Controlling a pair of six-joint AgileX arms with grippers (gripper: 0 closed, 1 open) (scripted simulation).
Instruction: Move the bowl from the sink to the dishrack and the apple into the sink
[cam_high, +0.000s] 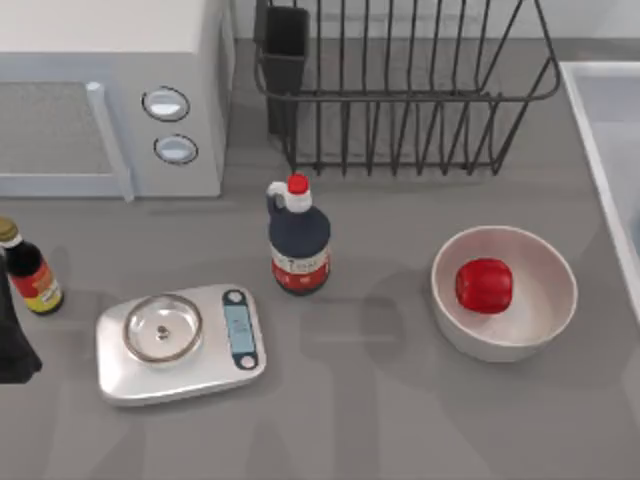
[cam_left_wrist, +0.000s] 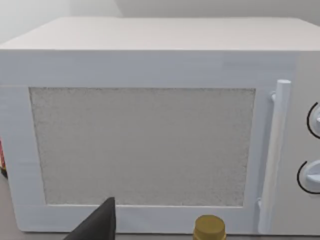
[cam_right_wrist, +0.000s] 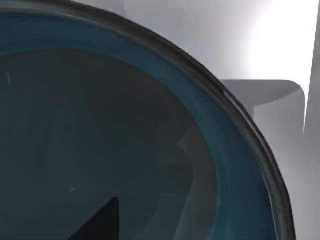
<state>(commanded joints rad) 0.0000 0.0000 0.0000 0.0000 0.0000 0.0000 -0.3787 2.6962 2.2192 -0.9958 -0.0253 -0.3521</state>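
The teal-blue bowl (cam_right_wrist: 150, 125) is seen from very close in the right wrist view, its inside and dark rim against the pale sink (cam_right_wrist: 280, 55) wall. A dark part of my right gripper (cam_right_wrist: 100, 222) hangs over the bowl's inside. In the top view the sink (cam_high: 600, 130) runs along the right edge. The red apple (cam_high: 484, 285) lies in a plain white bowl (cam_high: 530, 330) on the counter at the right. The black wire dishrack (cam_high: 400, 90) stands at the back with a dark cup (cam_high: 286, 45) at its left corner. My left gripper (cam_left_wrist: 100, 225) is parked at the left, facing the microwave.
A white microwave (cam_high: 110, 100) fills the back left. A dark bottle with a red cap (cam_high: 298, 240) stands mid-table. A silver kitchen scale (cam_high: 180, 340) lies front left, and a small sauce bottle (cam_high: 28, 270) stands beside my left arm (cam_high: 12, 345).
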